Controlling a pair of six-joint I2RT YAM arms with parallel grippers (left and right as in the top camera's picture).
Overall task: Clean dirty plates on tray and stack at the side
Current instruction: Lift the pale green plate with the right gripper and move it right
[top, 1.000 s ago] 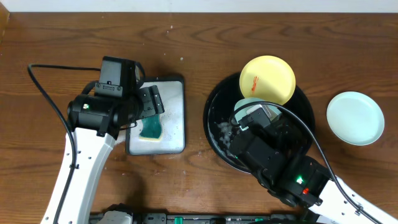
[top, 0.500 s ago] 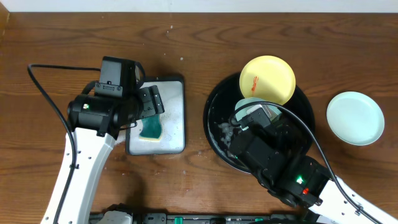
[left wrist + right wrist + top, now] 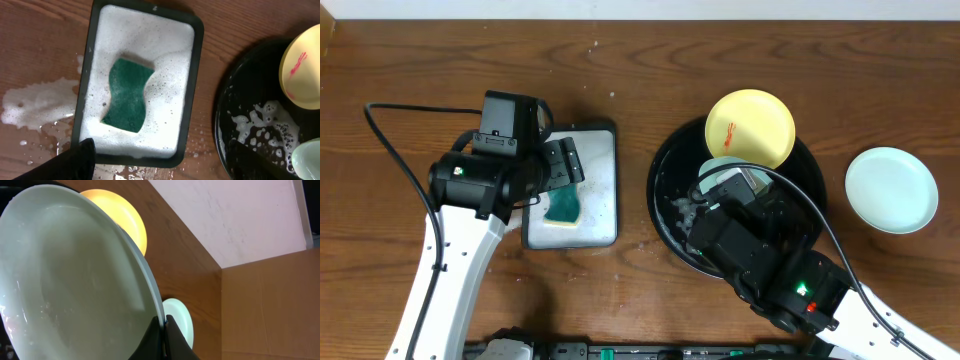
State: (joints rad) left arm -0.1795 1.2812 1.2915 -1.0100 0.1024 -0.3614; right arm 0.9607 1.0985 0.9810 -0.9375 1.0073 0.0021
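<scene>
— Yellow plate (image 3: 750, 128), where is it?
— Red-smeared, overlapping the far rim of the round black tray (image 3: 665, 200). The flat mint plate (image 3: 891, 189) lies on the table (image 3: 620, 60) to the right, apart from the tray
— And the third?
— The tilted mint plate (image 3: 75, 280) is over the tray, its rim pinched between the right gripper's (image 3: 164, 330) jaws; that arm reaches in from the near right
— Left arm?
— The left gripper (image 3: 160, 150) points down, jaws spread, above the green sponge (image 3: 127, 95) in the foamy rectangular tray (image 3: 86, 90)
</scene>
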